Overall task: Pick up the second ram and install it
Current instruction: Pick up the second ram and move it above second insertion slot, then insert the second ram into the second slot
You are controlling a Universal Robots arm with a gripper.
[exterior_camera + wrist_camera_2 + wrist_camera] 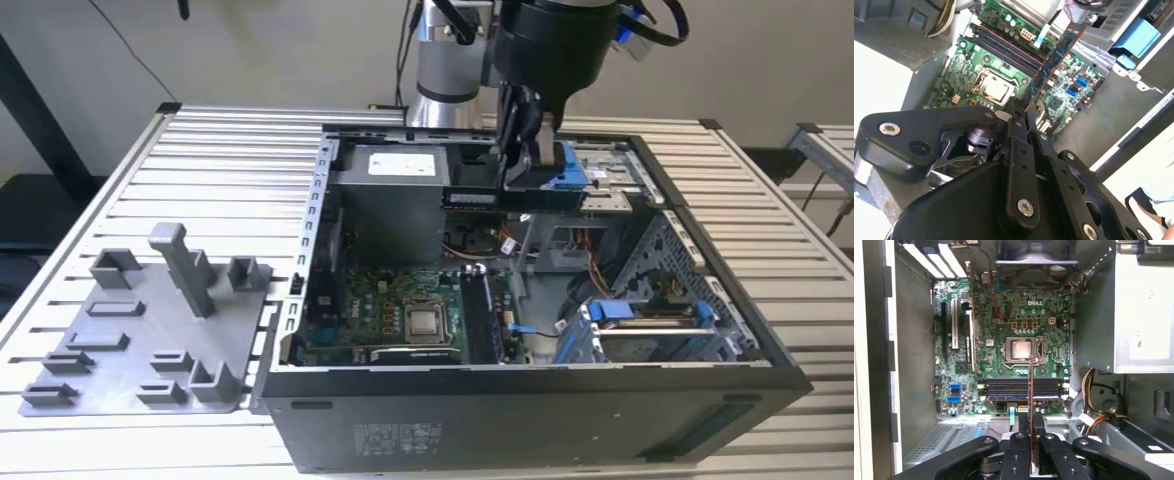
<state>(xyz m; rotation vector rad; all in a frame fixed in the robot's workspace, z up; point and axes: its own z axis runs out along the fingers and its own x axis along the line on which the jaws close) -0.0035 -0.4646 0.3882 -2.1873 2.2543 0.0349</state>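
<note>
Above the memory slots [1004,388] in the first wrist view, the hand [1031,438] clamps the second ram [1031,400], seen edge-on

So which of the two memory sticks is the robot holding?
The dark-green stick pinched in the gripper, hanging in the air above the motherboard. The other stick stands plugged into the board, apart from the gripper.

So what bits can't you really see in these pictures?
The second ram: the first wrist view sees it edge-on, so its chips are hidden.
Its gripped end: covered by the jaws in the second wrist view.
The arm: its upper part is cut off by the exterior view's top edge.
</note>
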